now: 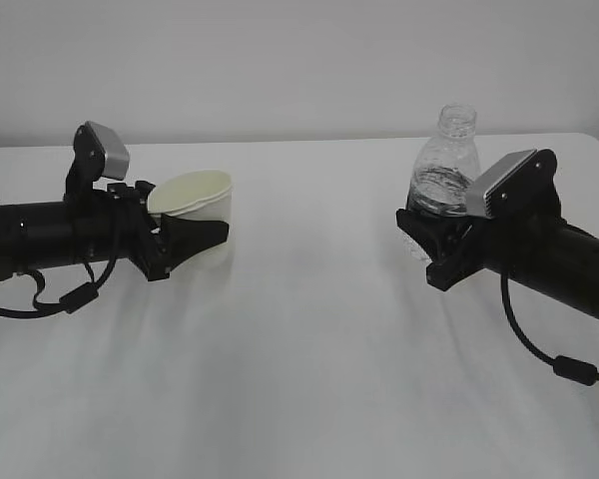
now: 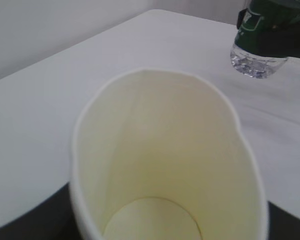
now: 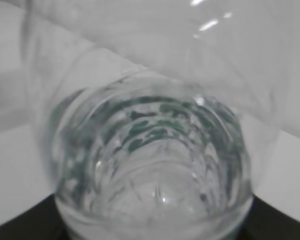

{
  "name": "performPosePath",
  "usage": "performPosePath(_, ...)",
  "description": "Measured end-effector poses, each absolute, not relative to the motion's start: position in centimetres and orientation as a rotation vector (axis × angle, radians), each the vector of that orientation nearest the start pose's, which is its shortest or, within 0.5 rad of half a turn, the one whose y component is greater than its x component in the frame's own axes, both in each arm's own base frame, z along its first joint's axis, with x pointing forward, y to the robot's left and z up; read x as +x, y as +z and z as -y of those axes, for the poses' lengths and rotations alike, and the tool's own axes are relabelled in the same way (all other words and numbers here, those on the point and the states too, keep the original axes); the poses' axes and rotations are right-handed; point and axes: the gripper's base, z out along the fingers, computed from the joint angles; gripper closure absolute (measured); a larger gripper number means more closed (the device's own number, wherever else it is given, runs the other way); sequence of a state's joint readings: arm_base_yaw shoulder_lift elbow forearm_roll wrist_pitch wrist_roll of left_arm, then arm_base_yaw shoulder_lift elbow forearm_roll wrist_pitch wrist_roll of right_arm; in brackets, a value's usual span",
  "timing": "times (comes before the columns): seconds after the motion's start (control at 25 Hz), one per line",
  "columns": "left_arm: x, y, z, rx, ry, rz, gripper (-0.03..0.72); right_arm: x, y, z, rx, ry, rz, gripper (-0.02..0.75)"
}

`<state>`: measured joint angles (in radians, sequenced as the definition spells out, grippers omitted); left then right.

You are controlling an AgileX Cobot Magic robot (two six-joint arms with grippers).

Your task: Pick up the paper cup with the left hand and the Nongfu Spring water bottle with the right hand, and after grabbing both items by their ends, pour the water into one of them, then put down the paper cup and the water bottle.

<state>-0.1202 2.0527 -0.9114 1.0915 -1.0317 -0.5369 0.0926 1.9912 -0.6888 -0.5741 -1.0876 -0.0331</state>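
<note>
The off-white paper cup (image 1: 198, 196) sits between the black fingers of my left gripper (image 1: 193, 232), which is shut on its lower half. In the left wrist view the cup (image 2: 165, 165) fills the frame, squeezed to an oval, its pale yellowish inside empty. The clear, capless Nongfu Spring water bottle (image 1: 445, 160) stands upright at the right, and my right gripper (image 1: 434, 235) is shut on its lower body. Through the right wrist view I look into the ribbed bottle (image 3: 155, 165), with bits of green label showing. Its base (image 2: 252, 62) also shows in the left wrist view.
The white table (image 1: 309, 349) runs wide between the two arms and toward the front. Its back edge meets a plain pale wall (image 1: 280, 60). Black cables (image 1: 539, 349) loop under each arm.
</note>
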Motion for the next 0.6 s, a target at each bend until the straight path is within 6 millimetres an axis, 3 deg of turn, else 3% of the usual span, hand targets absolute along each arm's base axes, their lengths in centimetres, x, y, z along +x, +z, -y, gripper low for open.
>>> performPosePath(0.6,32.6,12.6,16.3,1.069,-0.913,-1.588,0.259,32.7,12.1,-7.9,-0.778,0.31,-1.592,0.325)
